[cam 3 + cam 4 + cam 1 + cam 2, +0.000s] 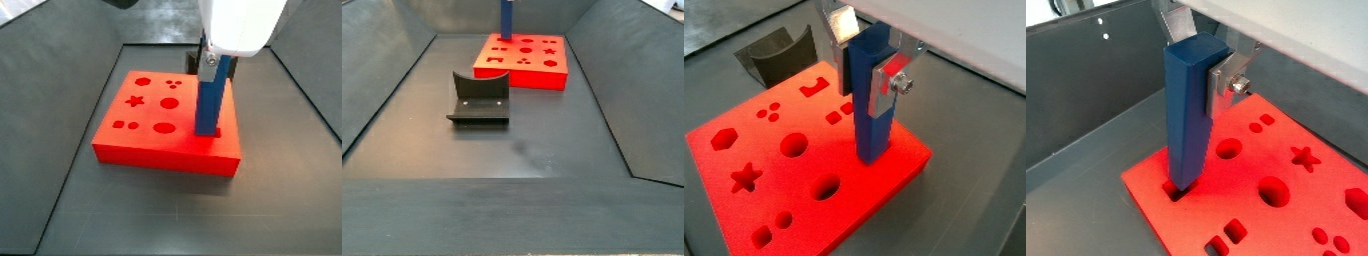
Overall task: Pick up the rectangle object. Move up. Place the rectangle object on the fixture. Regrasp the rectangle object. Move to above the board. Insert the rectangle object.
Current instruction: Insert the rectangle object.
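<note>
My gripper [861, 80] is shut on the rectangle object [869, 110], a long blue bar held upright, with a silver finger [885, 85] pressed on each side near its upper end. The bar [1186, 120] stands over the orange-red board [1280, 215], and its lower end is just over a dark hole by the board's edge. In a side view the bar [211, 95] rises from the board [147, 125] under the gripper [214, 62]. The other side view has the bar [506, 15] at the far end above the board [543, 72]. The fixture [480, 100] stands apart, with nothing on it.
The board carries several shaped holes, among them a star [744, 178] and circles [794, 146]. The fixture [775, 55] lies just beyond one board corner. Dark sloping walls [382, 70] enclose the grey floor [160, 205] on all sides.
</note>
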